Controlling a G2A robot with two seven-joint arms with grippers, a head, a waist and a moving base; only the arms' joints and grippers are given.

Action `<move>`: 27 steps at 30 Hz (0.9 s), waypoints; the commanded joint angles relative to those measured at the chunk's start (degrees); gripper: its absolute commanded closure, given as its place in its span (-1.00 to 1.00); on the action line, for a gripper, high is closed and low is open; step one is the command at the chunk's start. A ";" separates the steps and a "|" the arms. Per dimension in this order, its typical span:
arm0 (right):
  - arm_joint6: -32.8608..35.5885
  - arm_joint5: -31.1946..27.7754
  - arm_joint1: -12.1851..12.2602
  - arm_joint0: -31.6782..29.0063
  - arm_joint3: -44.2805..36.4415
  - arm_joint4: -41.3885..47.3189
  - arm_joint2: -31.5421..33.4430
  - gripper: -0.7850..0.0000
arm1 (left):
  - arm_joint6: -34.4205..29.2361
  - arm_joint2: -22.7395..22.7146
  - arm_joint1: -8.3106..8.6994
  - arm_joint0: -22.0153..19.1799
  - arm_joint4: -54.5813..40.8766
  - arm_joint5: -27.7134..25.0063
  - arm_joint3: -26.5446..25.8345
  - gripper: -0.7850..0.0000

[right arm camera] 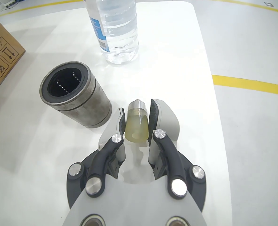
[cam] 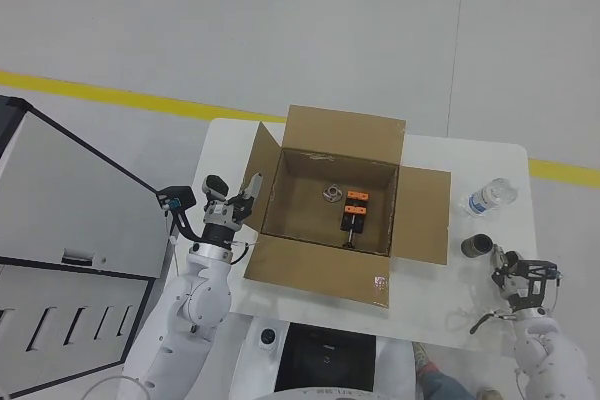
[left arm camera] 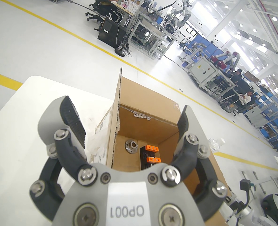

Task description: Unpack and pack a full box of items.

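Currently the right end effector [right arm camera: 137,108] pinches a small translucent yellowish cylinder [right arm camera: 136,128] beside a grey steel sleeve [right arm camera: 82,97]; swinging sideways could topple it. Left end effector [left arm camera: 126,104] stands spread.

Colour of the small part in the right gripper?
The small part is translucent pale yellow, silver metal tip; clearest in right wrist view.

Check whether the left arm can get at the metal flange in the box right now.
Probably yes: left gripper is open and empty beside the box, nothing covers the flange; only the raised side flap stands between them.
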 commanded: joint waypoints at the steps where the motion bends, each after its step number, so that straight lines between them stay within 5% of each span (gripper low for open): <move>1: -0.10 0.31 0.02 0.07 0.19 -0.09 -0.26 0.58 | 0.00 0.00 0.00 0.00 0.00 0.00 0.00 -1.00; 4: -0.23 0.28 0.09 0.17 0.32 0.06 -0.45 -0.60 | 0.00 0.00 0.00 0.00 0.00 0.00 0.00 -1.00; 6: -0.31 0.42 0.15 0.27 0.32 0.23 -0.51 -1.00 | 0.00 0.00 0.00 0.00 0.00 0.00 0.00 -1.00; 27: 0.06 -8.37 1.35 -11.14 -16.95 13.63 8.46 -0.98 | 0.00 0.00 0.00 0.00 0.00 0.00 0.00 -1.00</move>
